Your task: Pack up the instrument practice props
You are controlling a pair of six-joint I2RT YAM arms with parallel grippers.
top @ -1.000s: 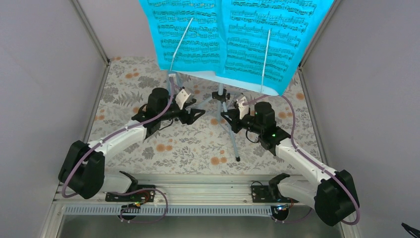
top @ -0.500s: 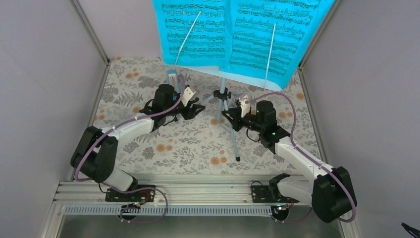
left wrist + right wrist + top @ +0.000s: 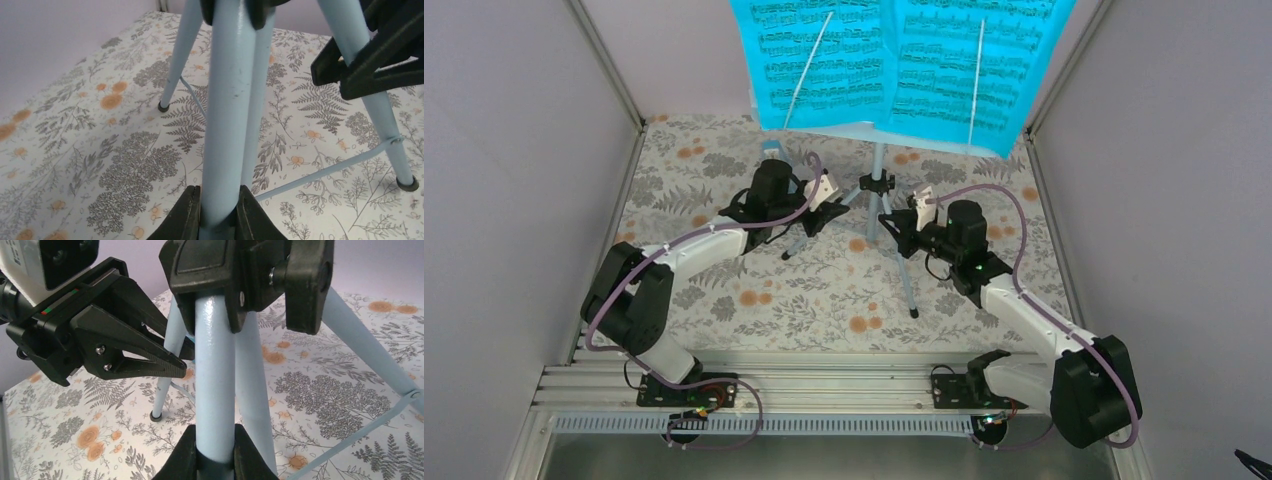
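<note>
The light blue tripod music stand [image 3: 879, 162] stands at the back of the table. Teal sheet-music pages [image 3: 904, 60] are spread on its desk under two thin arms. My left gripper [image 3: 828, 212] is shut on the stand's left leg [image 3: 227, 115], with a black finger pressed to each side of the tube. My right gripper [image 3: 902, 228] is shut on the near right leg [image 3: 215, 385], just under the black hub [image 3: 240, 275]. A small light blue piece [image 3: 770, 150], perhaps the metronome, pokes out behind the left wrist.
A floral cloth [image 3: 824, 290] covers the table. Grey walls with metal corner posts [image 3: 609, 70] close in the left, right and back. An aluminium rail [image 3: 824, 385] carries both arm bases at the near edge. Thin brace wires [image 3: 325, 170] run between the tripod legs.
My left arm has swung right to the stand's left leg and its jaws have closed on it. The stand and pages have shifted slightly right and back. The right grip is unchanged.
</note>
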